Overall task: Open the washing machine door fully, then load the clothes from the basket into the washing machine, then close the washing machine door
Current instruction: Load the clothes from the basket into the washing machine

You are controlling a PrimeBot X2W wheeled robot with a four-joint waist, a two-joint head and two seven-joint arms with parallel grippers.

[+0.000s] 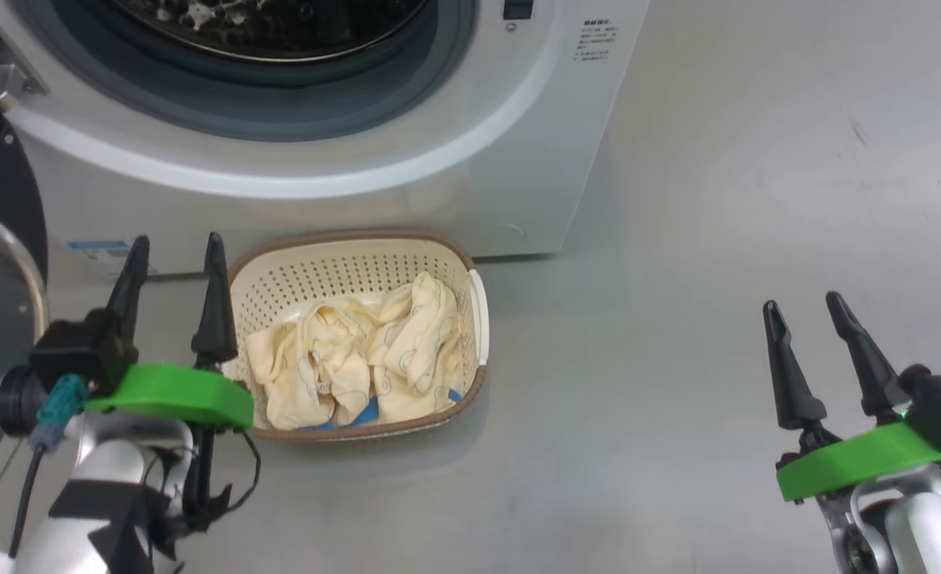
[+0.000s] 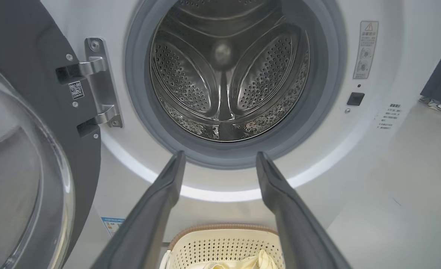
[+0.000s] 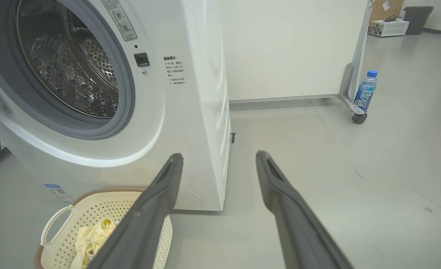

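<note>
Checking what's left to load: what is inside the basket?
The basket holds crumpled cream-yellow clothes with grey line prints, and a blue bit shows at the edge nearest the robot. The clothes cover most of its floor, so anything beneath them cannot be seen.

The head view looks down, the wrist views forward, seemingly close, sharing the basket (image 1: 319,275) and the washing machine (image 1: 407,203).

drum (image 2: 228,74): shiny perforated steel | basket (image 1: 343,263): perforated plastic | clothes (image 1: 359,359): soft cloth
</note>
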